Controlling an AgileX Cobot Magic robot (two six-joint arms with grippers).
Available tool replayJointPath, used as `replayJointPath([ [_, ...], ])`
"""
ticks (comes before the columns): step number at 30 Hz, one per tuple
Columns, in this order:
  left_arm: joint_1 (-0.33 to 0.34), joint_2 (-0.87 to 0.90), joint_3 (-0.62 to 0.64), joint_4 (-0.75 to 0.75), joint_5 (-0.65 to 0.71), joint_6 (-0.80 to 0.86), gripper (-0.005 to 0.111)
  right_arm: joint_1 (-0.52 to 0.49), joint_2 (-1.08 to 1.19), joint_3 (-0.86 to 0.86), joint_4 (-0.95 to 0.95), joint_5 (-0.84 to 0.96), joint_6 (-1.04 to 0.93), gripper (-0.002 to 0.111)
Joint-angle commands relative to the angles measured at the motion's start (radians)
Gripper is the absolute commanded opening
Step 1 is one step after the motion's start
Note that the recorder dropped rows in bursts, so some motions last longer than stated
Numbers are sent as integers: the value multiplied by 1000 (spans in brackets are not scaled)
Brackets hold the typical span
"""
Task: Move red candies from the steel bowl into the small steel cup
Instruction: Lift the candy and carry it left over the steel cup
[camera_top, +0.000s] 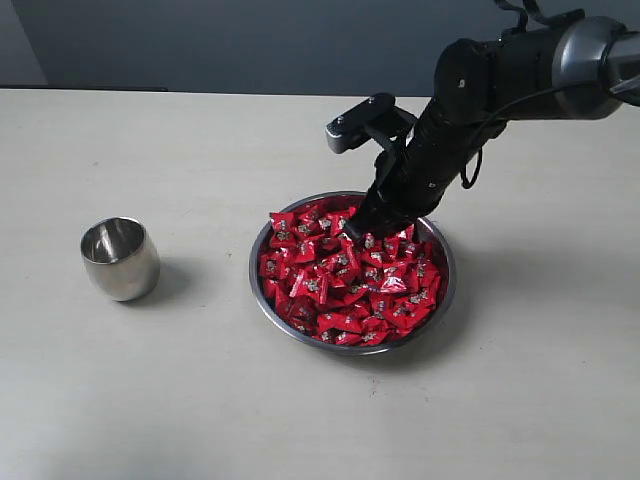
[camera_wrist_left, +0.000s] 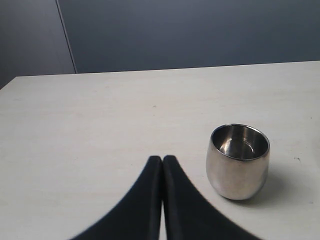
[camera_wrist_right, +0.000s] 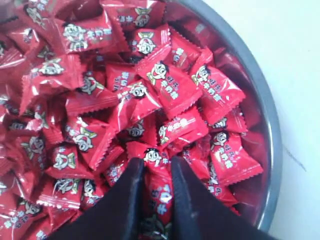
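The steel bowl sits mid-table, heaped with red candies. My right gripper is down in the pile at the bowl's far side. In the right wrist view the right gripper has its two black fingers closed against the sides of one red candy, with more red candies and the bowl's rim around it. The small steel cup stands upright on the left, its visible inside showing no candy. In the left wrist view my left gripper is shut on nothing, the cup beside it.
A pale tabletop surrounds bowl and cup, with a dark wall behind its far edge. The right arm reaches in from the upper right over the table.
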Motion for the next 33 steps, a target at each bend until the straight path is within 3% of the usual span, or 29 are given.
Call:
replayJointPath([
  [1, 1, -4, 4, -2, -2, -1, 0, 0, -19, -4, 4, -23, 16, 13],
  [9, 1, -4, 4, -2, -2, -1, 0, 0, -44, -32, 87, -63, 13, 13],
  [33, 1, -4, 4, -2, -2, -1, 0, 180, 213, -560, 248, 99, -45, 13],
])
